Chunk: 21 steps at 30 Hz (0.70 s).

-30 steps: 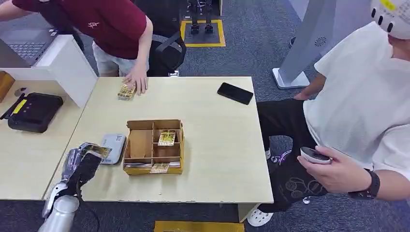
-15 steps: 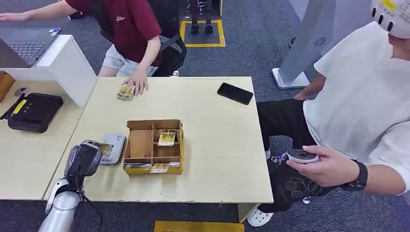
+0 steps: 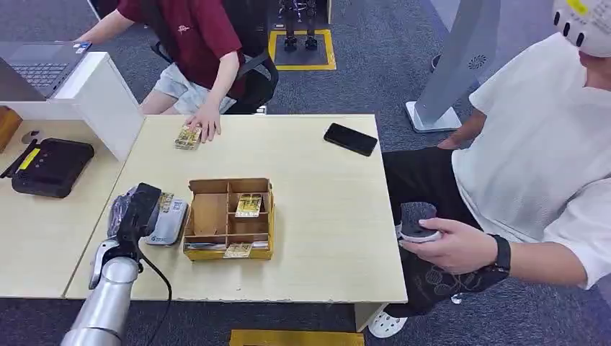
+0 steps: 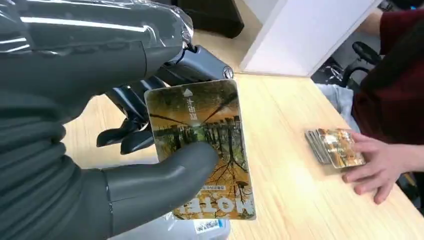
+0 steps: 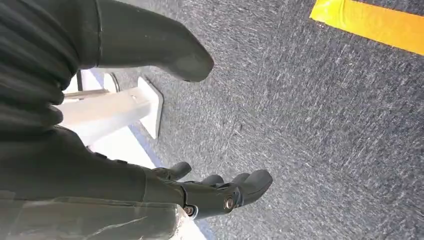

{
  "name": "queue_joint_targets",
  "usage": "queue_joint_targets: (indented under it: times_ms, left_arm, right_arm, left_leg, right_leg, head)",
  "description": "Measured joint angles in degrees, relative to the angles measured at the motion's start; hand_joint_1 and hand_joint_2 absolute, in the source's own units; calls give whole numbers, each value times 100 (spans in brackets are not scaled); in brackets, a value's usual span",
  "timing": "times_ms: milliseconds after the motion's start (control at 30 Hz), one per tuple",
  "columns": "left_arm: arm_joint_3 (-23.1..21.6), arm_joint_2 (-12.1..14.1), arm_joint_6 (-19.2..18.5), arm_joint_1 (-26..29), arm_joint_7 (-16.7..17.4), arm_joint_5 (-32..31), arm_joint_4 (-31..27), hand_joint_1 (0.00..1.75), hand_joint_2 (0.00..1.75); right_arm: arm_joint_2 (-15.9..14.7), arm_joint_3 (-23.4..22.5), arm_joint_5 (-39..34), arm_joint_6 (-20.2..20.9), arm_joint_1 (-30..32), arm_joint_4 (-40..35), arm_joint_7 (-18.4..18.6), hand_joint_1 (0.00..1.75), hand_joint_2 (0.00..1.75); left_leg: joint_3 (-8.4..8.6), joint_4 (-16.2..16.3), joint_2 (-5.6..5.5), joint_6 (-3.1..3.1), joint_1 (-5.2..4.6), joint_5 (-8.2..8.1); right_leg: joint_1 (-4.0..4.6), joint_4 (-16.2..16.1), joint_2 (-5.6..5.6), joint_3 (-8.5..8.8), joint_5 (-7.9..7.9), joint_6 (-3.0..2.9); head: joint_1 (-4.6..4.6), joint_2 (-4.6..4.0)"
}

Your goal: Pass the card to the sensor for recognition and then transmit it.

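Observation:
My left hand (image 3: pixel 135 212) pinches a yellow-brown hotel card (image 4: pixel 205 145) between thumb and fingers. It hovers over the grey sensor pad (image 3: pixel 170 222) at the table's left side, just left of the wooden divided box (image 3: pixel 229 218). In the head view a sliver of the card (image 3: pixel 166 202) shows past the hand. The sensor (image 4: pixel 200 229) peeks out under the card in the left wrist view. My right hand (image 5: pixel 215 192) hangs over grey carpet, fingers apart and holding nothing.
The wooden box holds cards in its compartments. A person in red rests a hand on a card stack (image 3: pixel 188 136) at the far edge, also card stack (image 4: pixel 334 148). A black phone (image 3: pixel 350 139) lies far right. A seated person in white (image 3: pixel 533 166) holds a controller.
My left hand has moved forward and right with the card, from the table's near-left edge to over the sensor pad. The person in white moved the controller.

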Motion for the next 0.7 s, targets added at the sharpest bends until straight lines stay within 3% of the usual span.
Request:
queue_joint_targets:
  times_ms: [400, 700]
  left_arm:
    - [-24, -162, 260, -338, 0, -406, 1085, 175, 175]
    - [4, -138, 736, -513, 52, -703, 1523, 175, 175]
  right_arm:
    - [4, -94, 153, -4, -1, 0, 17, 0, 175]
    - [6, -133, 269, 11, -2, 0, 13, 0, 175]
  left_leg:
    - [0, 0, 0, 0, 0, 0]
    - [-1, 0, 0, 0, 1, 0]
  right_leg:
    - [0, 0, 0, 0, 0, 0]
    - [1, 2, 0, 0, 0, -1]
  head:
    - [0, 0]
    - [0, 0]
